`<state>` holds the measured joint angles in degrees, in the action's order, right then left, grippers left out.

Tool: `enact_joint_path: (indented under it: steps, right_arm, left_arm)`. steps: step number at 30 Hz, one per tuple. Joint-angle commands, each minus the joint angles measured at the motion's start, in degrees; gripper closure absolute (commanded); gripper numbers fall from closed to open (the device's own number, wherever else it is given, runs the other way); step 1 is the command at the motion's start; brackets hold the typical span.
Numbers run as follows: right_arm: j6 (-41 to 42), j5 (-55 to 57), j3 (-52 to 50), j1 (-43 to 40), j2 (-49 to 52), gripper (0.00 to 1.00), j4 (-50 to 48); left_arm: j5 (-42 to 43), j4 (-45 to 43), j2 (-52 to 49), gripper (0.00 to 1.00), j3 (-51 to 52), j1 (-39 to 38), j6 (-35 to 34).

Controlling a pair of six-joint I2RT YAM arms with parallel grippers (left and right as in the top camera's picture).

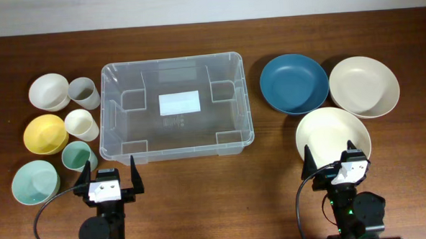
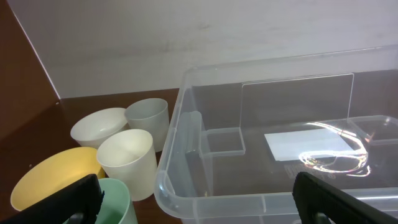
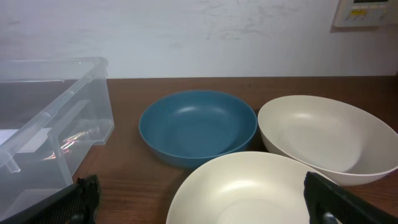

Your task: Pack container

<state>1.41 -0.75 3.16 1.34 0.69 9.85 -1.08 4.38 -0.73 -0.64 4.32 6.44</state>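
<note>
The clear plastic container (image 1: 175, 107) stands at the table's middle, empty, with a white label (image 1: 179, 103) on its base; it also shows in the left wrist view (image 2: 280, 155) and the right wrist view (image 3: 50, 118). My left gripper (image 1: 109, 176) is open and empty just in front of its near left corner, by a green cup (image 1: 78, 155). My right gripper (image 1: 337, 168) is open and empty at the near edge of a cream bowl (image 1: 332, 134).
Left of the container: a white bowl (image 1: 48, 91), grey cup (image 1: 83, 92), yellow bowl (image 1: 45, 133), cream cup (image 1: 80, 124), mint bowl (image 1: 35, 182). Right of it: a blue bowl (image 1: 293, 83) and a beige bowl (image 1: 363, 85).
</note>
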Motion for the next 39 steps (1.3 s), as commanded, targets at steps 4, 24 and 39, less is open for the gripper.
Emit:
enact_joint_path:
  steps: [4, 24, 39]
  right_arm:
    - [-0.1, 0.1, -0.4, 0.5, -0.5, 0.01, 0.1]
    - [-0.1, 0.1, -0.4, 0.5, -0.4, 0.01, 0.1]
    - [2.0, -9.9, 4.9, 0.5, -0.1, 0.01, -2.2]
  left_arm:
    - [-0.2, 0.3, 0.3, 0.0, 0.2, 0.3, 0.9]
    - [-0.2, 0.3, 0.3, 0.0, 0.2, 0.3, 0.9]
    - [-0.2, 0.3, 0.3, 0.0, 0.2, 0.3, 0.9]
